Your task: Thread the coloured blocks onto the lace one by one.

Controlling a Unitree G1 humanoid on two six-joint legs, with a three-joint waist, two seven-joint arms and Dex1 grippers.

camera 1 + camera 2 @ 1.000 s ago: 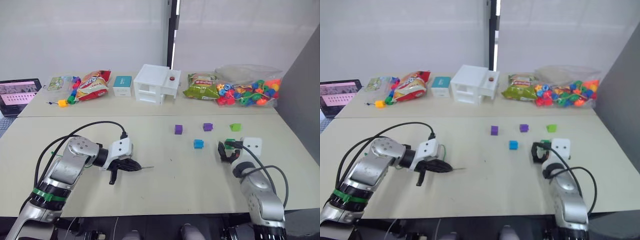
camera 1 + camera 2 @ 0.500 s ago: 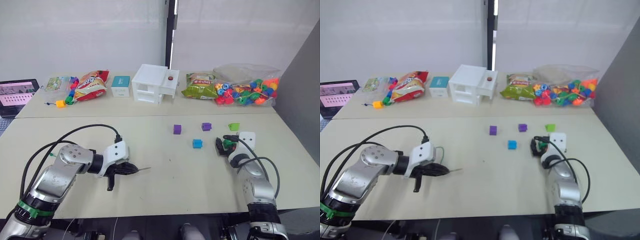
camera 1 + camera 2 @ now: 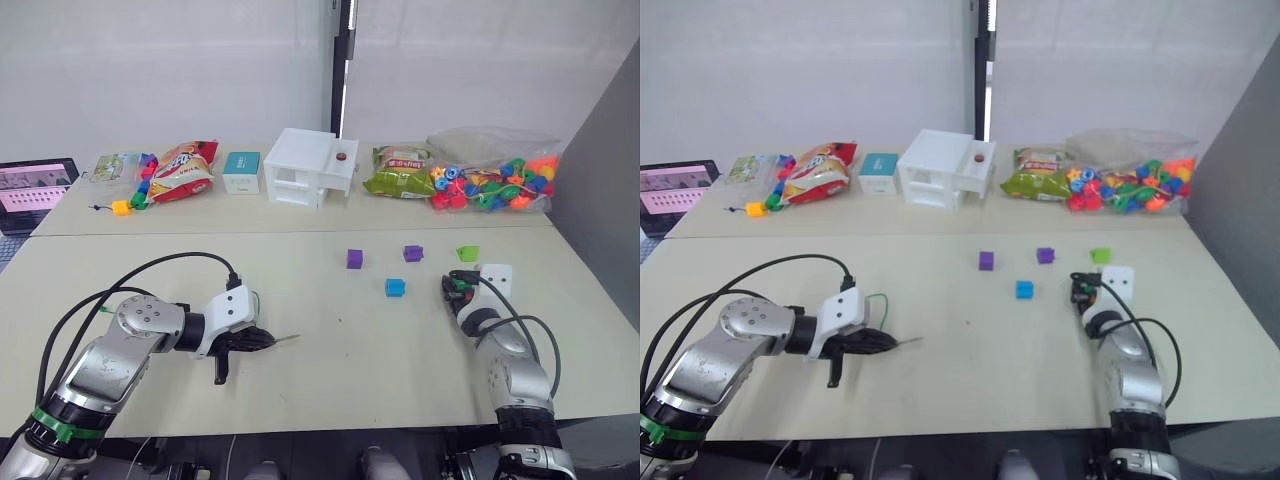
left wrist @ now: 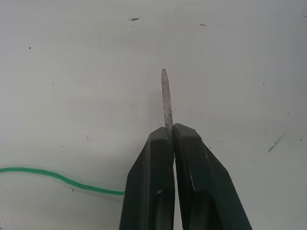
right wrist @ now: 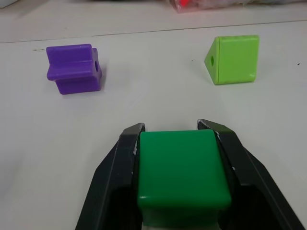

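Left hand point(image 4: 171, 136) and right hand point(image 5: 178, 132) both clamped, low.

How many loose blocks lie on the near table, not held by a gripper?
4: two purple blocks, a blue block, and a light green block, all left of or beyond the right gripper.

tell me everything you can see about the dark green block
The dark green block is a smooth, glossy plastic piece with rounded edges and a flat top face. It sits clamped between the right gripper's two black fingers, near the table's right side, short of the light green block and a purple block.
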